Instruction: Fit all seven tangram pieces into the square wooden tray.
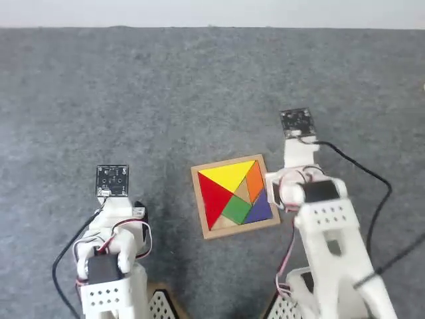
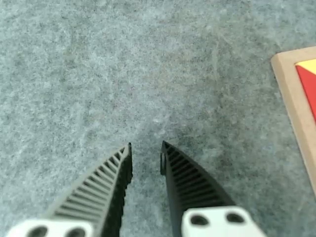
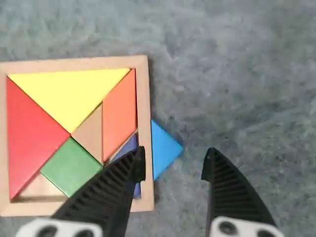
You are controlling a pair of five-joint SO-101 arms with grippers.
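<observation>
One grey carpet [image 1: 166, 100] covers my table, with two white arms on it: the left arm [image 1: 109, 266] stands well apart from the puzzle, and the right arm [image 1: 329, 226] leans over its edge. One square wooden tray [image 3: 142, 89] lies between them, turned slightly.

Inside it I count five coloured pieces: a yellow triangle [image 3: 69, 91], a red triangle [image 3: 29, 133], an orange piece [image 3: 120, 113], a green square [image 3: 71, 165] and a dark blue piece [image 3: 127, 147]. A sixth, the light blue triangle [image 3: 163, 145], lies flat on the carpet outside, one side against the tray's rim.

Two tan patches [image 3: 89, 133] sit among the colours. I cannot tell whether they are plain wooden pieces or bare tray floor. One black finger covers much of the dark blue piece, and from above the right arm hides the light blue triangle.

The right gripper [image 3: 174, 163] is spread wide, and the light blue triangle lies just ahead of the gap, nearer the finger over the tray. The left gripper [image 2: 146, 148] is parted a little, holding nothing, over bare carpet near a tray corner.
</observation>
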